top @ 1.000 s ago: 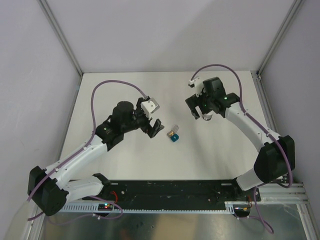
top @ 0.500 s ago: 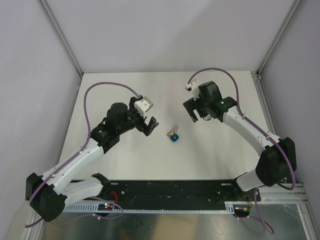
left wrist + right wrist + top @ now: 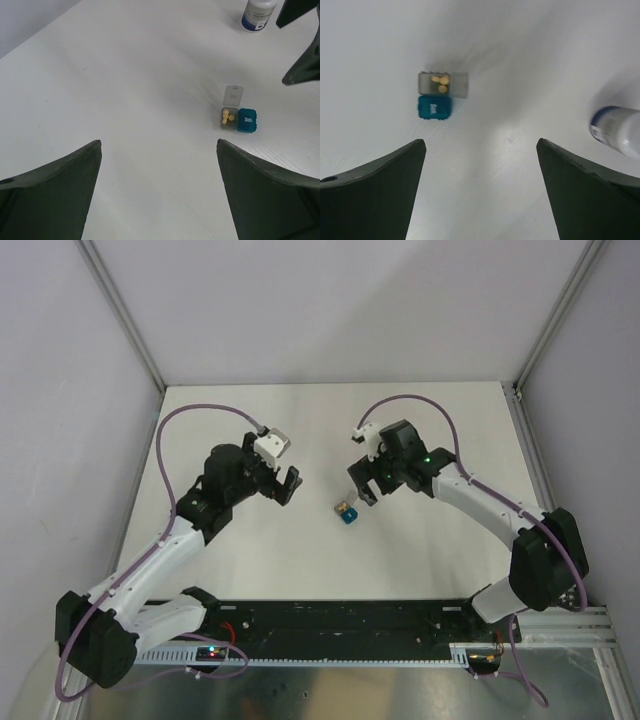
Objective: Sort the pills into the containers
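Both arms hang over the white table (image 3: 240,560) with nothing in their grasp: the left gripper (image 3: 290,483) and the right gripper (image 3: 362,488) each stand with jaws spread wide, flanking the containers (image 3: 346,511). In the overhead view the tiny joined pair lies near the table's centre, at about four o'clock from the left gripper and seven o'clock from the right, close to both and touched by neither. The grey compartment (image 3: 228,119) has its clear lid (image 3: 233,93) thrown back and a few yellow pills (image 3: 227,116) lying inside. The teal compartment (image 3: 247,120) beside it is shut, so its contents cannot be told. No loose pills show anywhere on the tabletop. A white bottle (image 3: 260,12), capped and upright, stands well apart at about one o'clock from the box in the left wrist view. By appearances the sorting is far along, at least for the grey side. What seems left is closing that lid, and possibly filling the teal side if any pills remain in the bottle, which cannot be seen.
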You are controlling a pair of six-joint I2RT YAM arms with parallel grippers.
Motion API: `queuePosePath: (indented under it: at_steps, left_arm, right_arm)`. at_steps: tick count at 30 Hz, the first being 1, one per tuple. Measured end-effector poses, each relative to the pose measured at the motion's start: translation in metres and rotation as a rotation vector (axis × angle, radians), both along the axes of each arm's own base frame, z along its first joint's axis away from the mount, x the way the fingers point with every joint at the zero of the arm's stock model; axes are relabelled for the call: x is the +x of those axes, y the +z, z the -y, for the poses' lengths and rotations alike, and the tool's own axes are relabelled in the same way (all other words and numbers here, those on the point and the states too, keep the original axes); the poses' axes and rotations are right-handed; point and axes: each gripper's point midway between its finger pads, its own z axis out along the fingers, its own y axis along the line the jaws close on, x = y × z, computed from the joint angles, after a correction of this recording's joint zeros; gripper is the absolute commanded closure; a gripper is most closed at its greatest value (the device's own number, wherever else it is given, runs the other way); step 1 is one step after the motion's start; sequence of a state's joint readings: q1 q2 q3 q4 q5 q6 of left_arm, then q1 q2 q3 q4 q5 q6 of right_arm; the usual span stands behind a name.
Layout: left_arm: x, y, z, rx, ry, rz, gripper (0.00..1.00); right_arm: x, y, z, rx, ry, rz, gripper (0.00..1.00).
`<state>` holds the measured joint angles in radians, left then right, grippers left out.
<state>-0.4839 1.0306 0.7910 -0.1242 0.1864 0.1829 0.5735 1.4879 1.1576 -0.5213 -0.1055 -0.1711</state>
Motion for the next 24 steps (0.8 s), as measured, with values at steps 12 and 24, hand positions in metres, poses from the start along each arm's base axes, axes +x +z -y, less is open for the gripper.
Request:
queuePosePath:
  at_steps: [12,24]
  left_arm:
    - [0.004,0.0,-0.016,-0.034,0.057,0.013,0.0]
    - [0.006,0.003,-0.02,-0.045,0.073,0.019,0.0]
  right_arm:
    - [-0.018,-0.053,-0.047,0.034,0.022,-0.11,0.12]
    - [-0.041,-0.082,-0.073,-0.001,0.075,-0.145,0.16]
